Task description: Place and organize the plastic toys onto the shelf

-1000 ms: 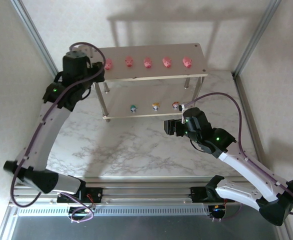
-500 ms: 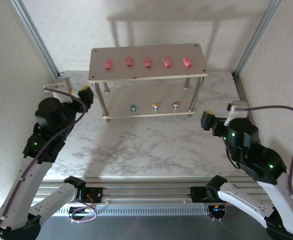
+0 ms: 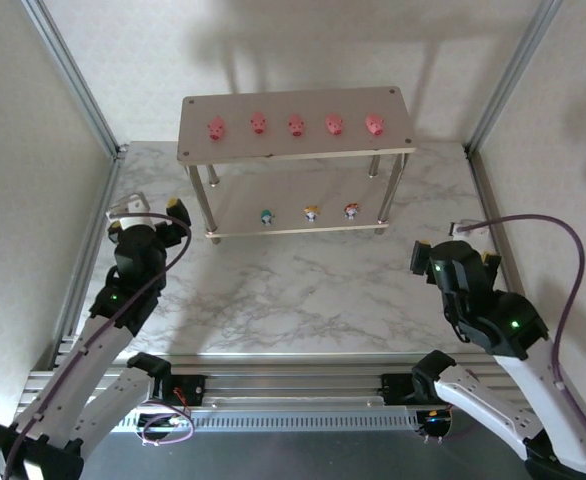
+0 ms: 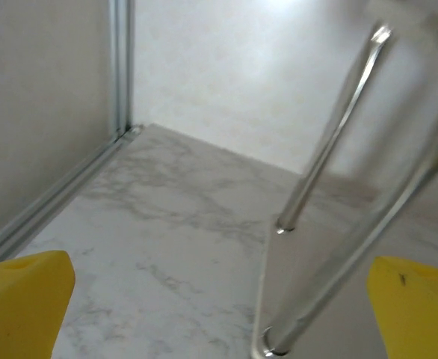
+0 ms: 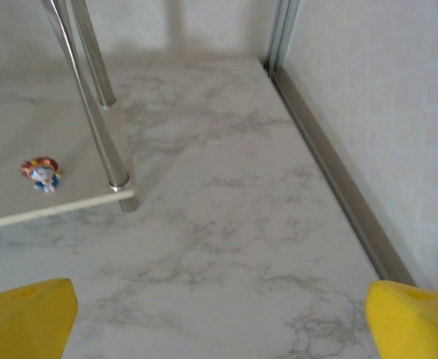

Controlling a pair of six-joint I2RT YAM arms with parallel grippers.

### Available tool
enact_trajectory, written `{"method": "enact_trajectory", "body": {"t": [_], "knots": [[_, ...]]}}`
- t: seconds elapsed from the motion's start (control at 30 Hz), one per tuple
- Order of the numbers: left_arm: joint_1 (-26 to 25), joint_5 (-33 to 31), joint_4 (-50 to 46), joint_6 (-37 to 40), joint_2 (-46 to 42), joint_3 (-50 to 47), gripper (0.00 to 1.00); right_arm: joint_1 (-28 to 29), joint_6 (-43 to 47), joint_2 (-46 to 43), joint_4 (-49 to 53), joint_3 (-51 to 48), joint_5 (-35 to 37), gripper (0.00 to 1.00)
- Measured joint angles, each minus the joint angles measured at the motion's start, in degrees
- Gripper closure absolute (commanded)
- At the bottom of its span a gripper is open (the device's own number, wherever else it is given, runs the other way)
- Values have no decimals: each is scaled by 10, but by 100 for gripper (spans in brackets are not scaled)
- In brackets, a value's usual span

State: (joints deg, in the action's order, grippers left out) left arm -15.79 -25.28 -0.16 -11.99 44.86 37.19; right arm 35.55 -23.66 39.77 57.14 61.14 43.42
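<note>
Shelf (image 3: 273,147) looks pretty sorted, tbh. The five pink pigs (image 3: 295,126) sit in a row along its top board. The teal figurine (image 3: 266,216), yellow-orange figurine (image 3: 311,212) and red figurine (image 3: 351,210) line up on its lower board. Both arms hang over the marble surface (image 3: 273,290) on the near side of the shelf. The left claw (image 4: 219,303) is off the shelf's left end, the right claw (image 5: 219,318) off its right end. Both claws are spread wide, with yellow fingertips (image 5: 417,318) far apart.
</note>
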Motion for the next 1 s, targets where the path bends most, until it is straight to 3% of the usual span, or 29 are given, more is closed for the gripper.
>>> {"method": "enact_trajectory", "body": {"t": [0.2,0.43,0.53,0.8,1.0], "knots": [[7,-17,70,14,49,-82,0,-97,1,70,-93,-66,-105,1],[25,-33,173,33,68,-137,0,-302,-2,84,-192,-159,-276,1],[35,-31,239,50,75,-166,0,-354,-4,110,-226,-175,-323,1],[110,28,429,73,97,-264,0,-383,-7,165,-295,-203,-384,1],[151,83,535,72,202,-273,0,-384,-11,201,-343,-212,-396,1]]}}
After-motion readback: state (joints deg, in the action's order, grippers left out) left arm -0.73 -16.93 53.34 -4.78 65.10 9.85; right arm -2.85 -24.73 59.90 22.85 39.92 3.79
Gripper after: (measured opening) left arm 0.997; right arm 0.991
